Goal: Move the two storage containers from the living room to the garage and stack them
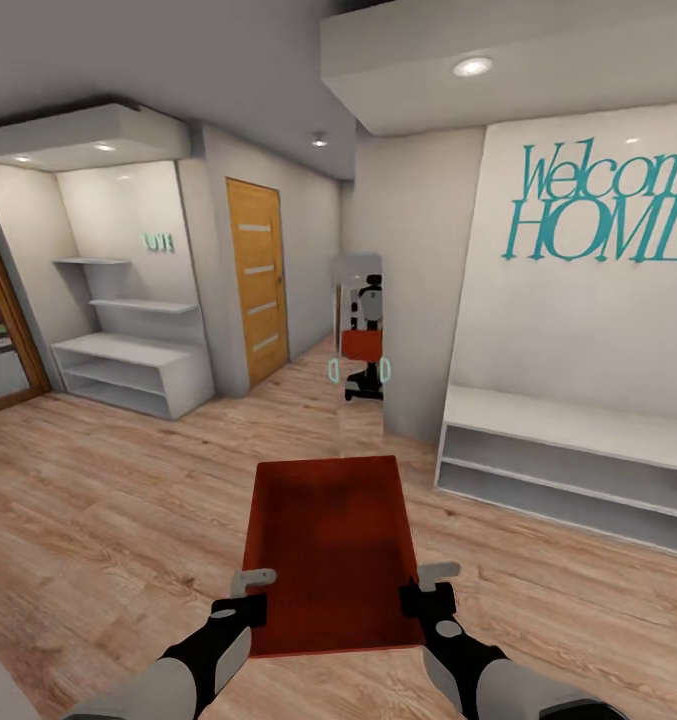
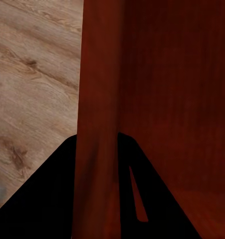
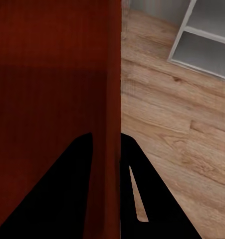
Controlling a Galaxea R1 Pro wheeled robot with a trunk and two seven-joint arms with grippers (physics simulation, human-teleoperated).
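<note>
Above the pale wood floor (image 1: 98, 520), one storage container (image 1: 333, 540) hangs between two tools, left (image 1: 246, 592) and right (image 1: 430, 588), each clamped on a side wall.

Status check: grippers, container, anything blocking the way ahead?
Left gripper and right gripper each clamped on a side wall of the storage container. Container carried over wood floor. Mirror and white bench ahead.

The right end effector (image 3: 106, 189) grips the orange-red container's wall (image 3: 110, 89), one finger each side; beside the container, a white shelf unit (image 3: 202, 35) stands on the wood-plank floor (image 3: 172, 134).
</note>
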